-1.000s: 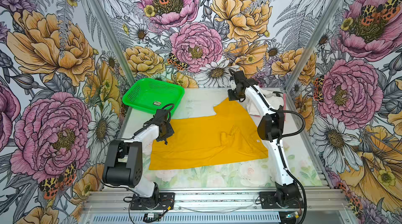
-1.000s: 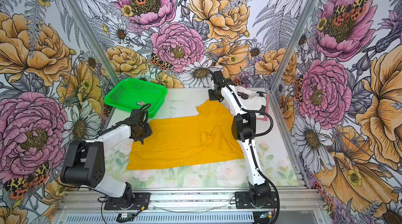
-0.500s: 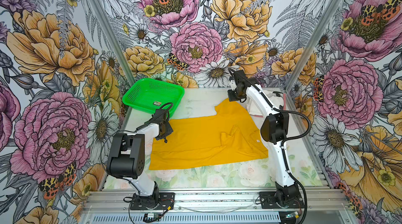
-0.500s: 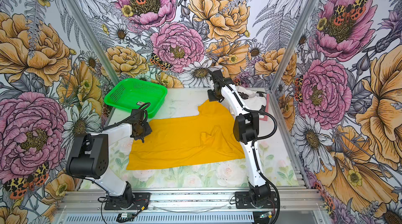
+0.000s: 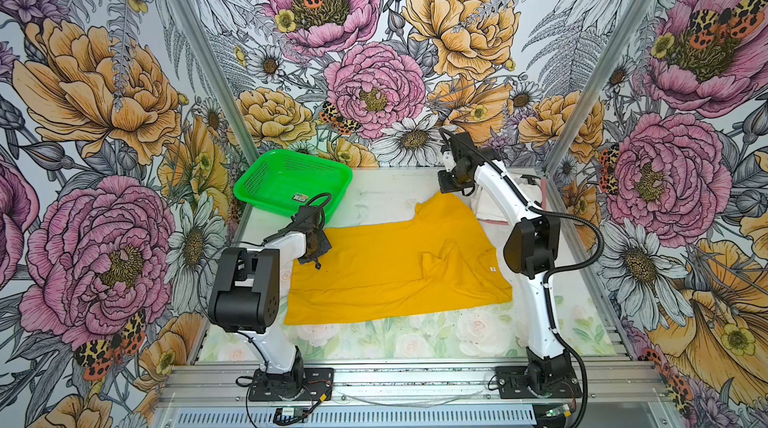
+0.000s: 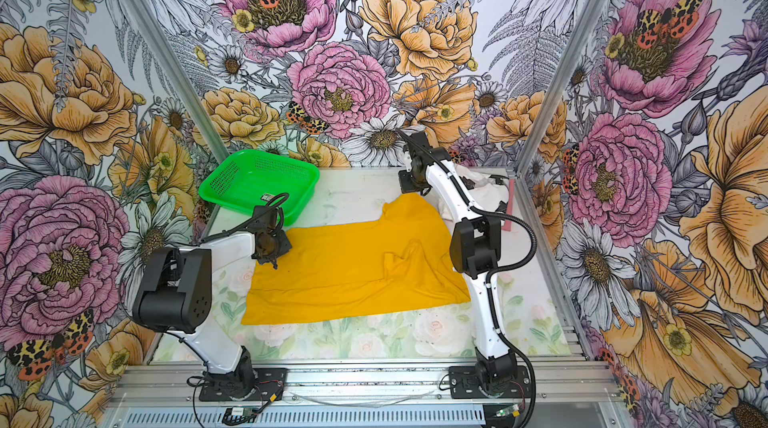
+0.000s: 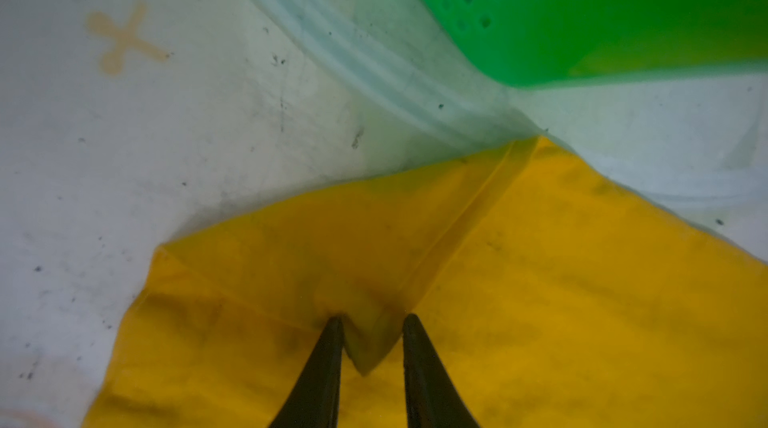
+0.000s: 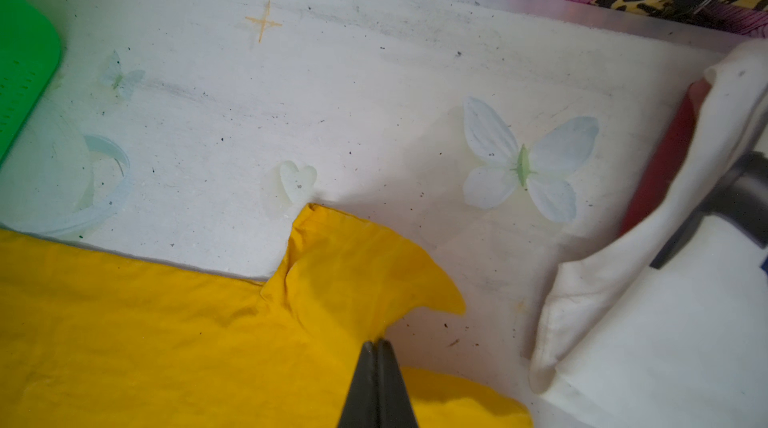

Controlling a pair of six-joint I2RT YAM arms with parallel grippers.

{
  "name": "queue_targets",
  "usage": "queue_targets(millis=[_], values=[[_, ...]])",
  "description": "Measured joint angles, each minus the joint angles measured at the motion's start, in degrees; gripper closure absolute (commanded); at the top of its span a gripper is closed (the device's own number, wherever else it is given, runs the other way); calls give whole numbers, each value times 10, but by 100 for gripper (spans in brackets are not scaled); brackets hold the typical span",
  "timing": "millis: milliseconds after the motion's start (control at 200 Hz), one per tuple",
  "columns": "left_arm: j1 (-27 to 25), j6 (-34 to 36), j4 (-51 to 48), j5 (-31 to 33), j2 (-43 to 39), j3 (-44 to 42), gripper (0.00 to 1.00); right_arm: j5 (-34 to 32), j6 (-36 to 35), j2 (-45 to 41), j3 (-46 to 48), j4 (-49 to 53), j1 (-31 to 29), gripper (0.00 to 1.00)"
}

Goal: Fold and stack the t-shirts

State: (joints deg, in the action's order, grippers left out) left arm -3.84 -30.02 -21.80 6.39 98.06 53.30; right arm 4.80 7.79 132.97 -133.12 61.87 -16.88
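A mustard-yellow t-shirt [image 5: 386, 264] [image 6: 353, 268] lies spread across the middle of the table, with one sleeve folded onto its body. My left gripper [image 5: 318, 257] [image 6: 272, 260] [image 7: 372, 320] is down on the shirt's far left corner, open only narrowly, with a raised fold of yellow cloth [image 7: 368, 347] between the fingers. My right gripper [image 5: 453, 191] [image 8: 376, 343] is shut on the edge of the far sleeve [image 8: 357, 264]. A white t-shirt [image 5: 494, 208] [image 8: 665, 322] lies crumpled at the back right on top of a pink one [image 6: 510, 206] [image 8: 665, 156].
A green mesh basket [image 5: 291, 181] [image 6: 257, 185] [image 7: 582, 10] stands at the back left, close behind my left gripper. Flowered walls close in the table on three sides. The floral table top [image 5: 415, 334] shows bare in front of the shirt.
My left arm has drawn its elbow up and its jaws have narrowed over the shirt's corner. The right gripper has stayed shut on the sleeve.
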Motion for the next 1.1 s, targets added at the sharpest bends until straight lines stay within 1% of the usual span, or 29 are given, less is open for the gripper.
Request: queue_targets(millis=[45, 80, 195, 235, 540, 670, 841, 1101], values=[[0, 0, -2, 2, 2, 3, 75, 0, 0, -7, 9, -1, 0, 100], [0, 0, -3, 3, 2, 6, 78, 0, 0, -12, 16, -3, 0, 100], [0, 3, -7, 7, 3, 10, 96, 0, -2, -31, 41, -12, 0, 100], [0, 2, -8, 9, 3, 11, 100, 0, -2, -37, 49, -14, 0, 100], [0, 0, -13, 14, 0, 11, 100, 0, -4, -69, 74, -29, 5, 100], [0, 0, -33, 23, -38, 12, 100, 2, -5, -87, 90, -32, 9, 100], [3, 0, -59, 32, -95, 29, 100, 13, -12, -133, 122, -41, 12, 100], [46, 0, -89, 36, -133, 31, 100, 41, -15, -201, 213, -74, 25, 100]])
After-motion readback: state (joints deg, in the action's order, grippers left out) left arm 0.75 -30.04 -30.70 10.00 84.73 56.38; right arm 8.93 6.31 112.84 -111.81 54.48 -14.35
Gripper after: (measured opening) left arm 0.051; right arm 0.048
